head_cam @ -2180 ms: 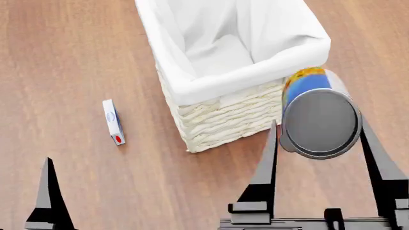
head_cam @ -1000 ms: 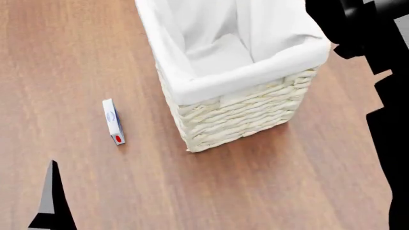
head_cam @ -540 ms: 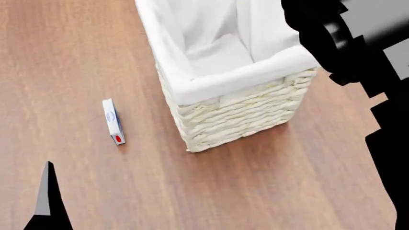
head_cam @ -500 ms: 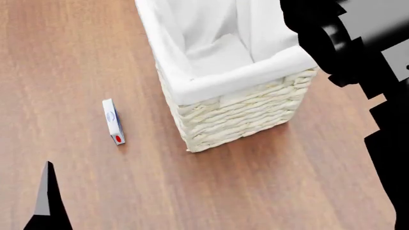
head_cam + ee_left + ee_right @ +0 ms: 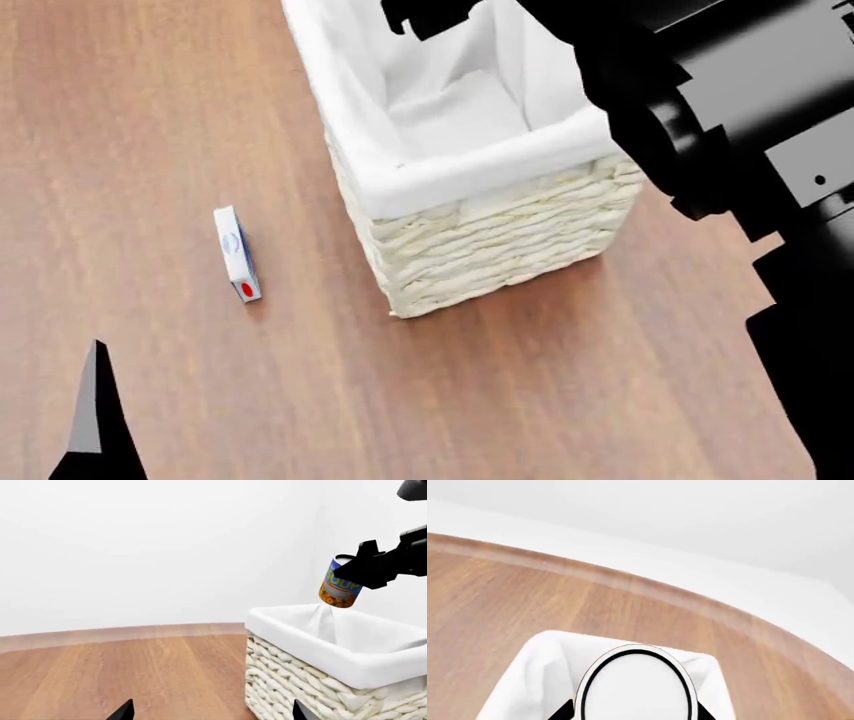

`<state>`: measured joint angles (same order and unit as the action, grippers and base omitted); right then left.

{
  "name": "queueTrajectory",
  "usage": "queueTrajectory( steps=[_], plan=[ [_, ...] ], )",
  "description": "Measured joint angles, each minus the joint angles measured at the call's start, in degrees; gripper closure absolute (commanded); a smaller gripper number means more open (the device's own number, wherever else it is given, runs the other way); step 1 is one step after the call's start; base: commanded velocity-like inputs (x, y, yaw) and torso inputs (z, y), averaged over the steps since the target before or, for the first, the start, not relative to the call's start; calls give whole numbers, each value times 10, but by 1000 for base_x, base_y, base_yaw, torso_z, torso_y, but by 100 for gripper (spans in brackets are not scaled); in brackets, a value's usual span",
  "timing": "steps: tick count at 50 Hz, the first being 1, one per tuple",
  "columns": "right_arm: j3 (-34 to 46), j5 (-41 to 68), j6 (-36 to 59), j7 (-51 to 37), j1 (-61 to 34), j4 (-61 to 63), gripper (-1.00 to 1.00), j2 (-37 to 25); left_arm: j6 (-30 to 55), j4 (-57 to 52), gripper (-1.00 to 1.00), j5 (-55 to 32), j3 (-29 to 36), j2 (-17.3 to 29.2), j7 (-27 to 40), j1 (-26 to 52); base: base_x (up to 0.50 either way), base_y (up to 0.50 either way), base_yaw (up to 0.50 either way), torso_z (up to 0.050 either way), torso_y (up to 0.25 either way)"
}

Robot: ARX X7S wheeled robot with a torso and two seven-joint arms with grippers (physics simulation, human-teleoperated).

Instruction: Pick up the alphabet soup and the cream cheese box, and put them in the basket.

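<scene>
Above the open mouth of the basket (image 5: pixel 347 655), the right claw (image 5: pixel 363 570) pinches the alphabet soup (image 5: pixel 340 582), which hangs tilted and clear of the white liner, with empty basket directly beneath it. That vertical line matters most: as I judge it, letting go would drop the can inside. Well apart, the cream cheese box (image 5: pixel 236 253) lies on the wooden floor (image 5: pixel 160 120), long axis running away from the robot, nearer the left claw (image 5: pixel 94 420), whose spread I cannot tell.
</scene>
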<state>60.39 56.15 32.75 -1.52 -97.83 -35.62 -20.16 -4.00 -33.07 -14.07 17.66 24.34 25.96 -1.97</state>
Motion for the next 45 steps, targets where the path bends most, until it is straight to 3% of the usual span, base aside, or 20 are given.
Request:
queueTrajectory(
  steps=[45],
  plan=[
    [25, -18, -4, 5, 41, 10, 100, 2, -6, 3, -100, -3, 2, 5, 5, -2, 0, 0, 0, 0, 1]
  ],
)
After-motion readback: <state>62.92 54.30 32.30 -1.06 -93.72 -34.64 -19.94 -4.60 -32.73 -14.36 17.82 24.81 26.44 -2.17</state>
